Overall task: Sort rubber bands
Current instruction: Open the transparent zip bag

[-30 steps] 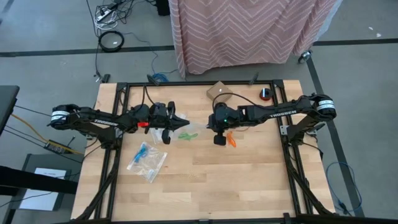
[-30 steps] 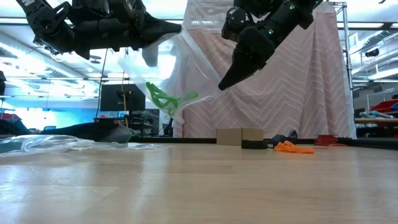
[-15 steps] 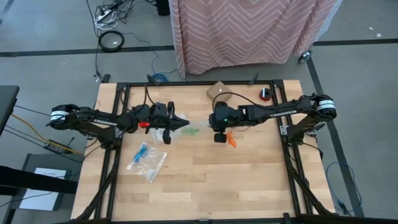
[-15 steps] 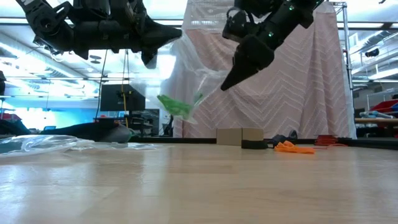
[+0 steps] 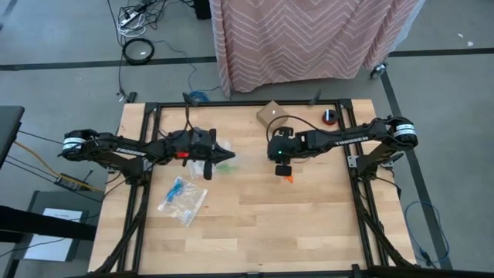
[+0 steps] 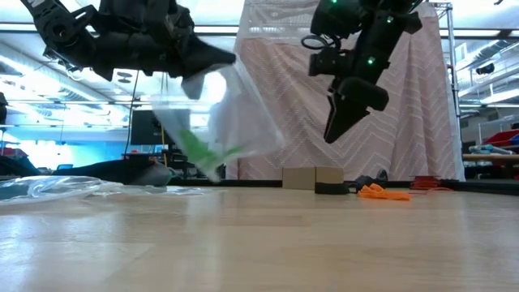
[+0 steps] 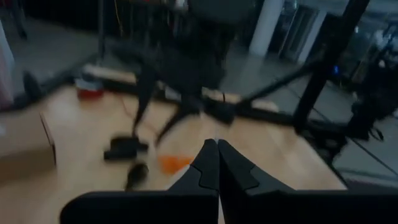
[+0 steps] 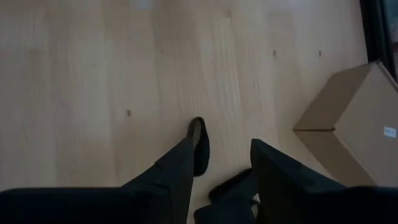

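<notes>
**Low view: bag aloft, green bands inside**

Low view alone reveals the clear bag (image 6: 219,122) hanging blurred from the left gripper (image 6: 223,58), pinched shut on its top edge, green rubber bands (image 6: 199,150) smeared inside. Hard to make out from above: only a green fleck. Right gripper (image 8: 221,158) raised, fingers parted, holding nothing. Orange rubber bands (image 6: 381,192) lying on the table (image 5: 309,224), half hidden under that gripper in the high view. Cardboard box (image 8: 351,118) beside; second bag (image 5: 184,201) flat, blue bands within.

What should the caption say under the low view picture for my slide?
Left gripper holds a clear bag of green rubber bands aloft; right gripper hangs open nearby.
</notes>
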